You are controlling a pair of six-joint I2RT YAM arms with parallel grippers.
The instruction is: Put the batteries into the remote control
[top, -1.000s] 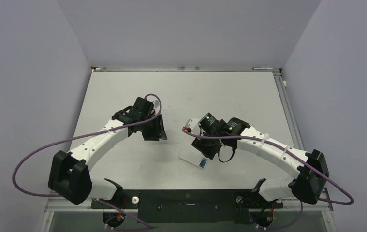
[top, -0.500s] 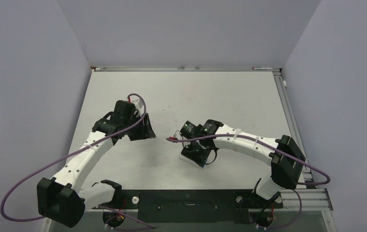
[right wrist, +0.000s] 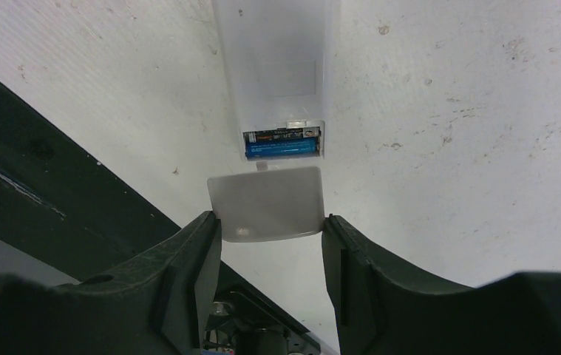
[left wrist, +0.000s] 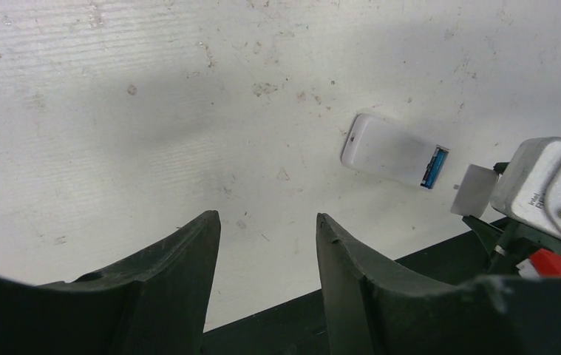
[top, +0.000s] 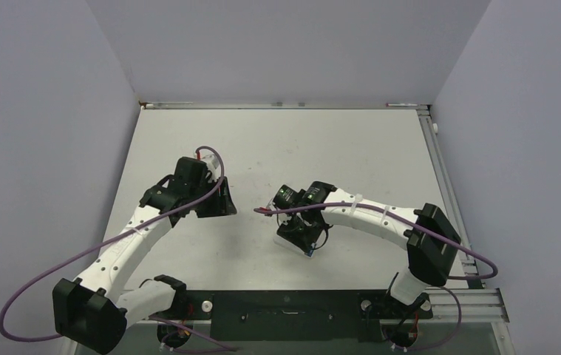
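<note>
The remote (right wrist: pixel 273 59) lies back-up on the tabletop (top: pixel 351 148), its battery bay open at the 6 o'clock end in the right wrist view. Both batteries (right wrist: pixel 282 148) sit side by side in that bay, the blue one at 6 o'clock of the dark one. The right claw (right wrist: pixel 271 222) is clenched on the loose white cover (right wrist: pixel 268 201), held just beside the bay at its 6 o'clock. The left claw (left wrist: pixel 266 217) hangs released and empty over bare tabletop, at 9 o'clock of the remote in the top view, well apart from it.
</note>
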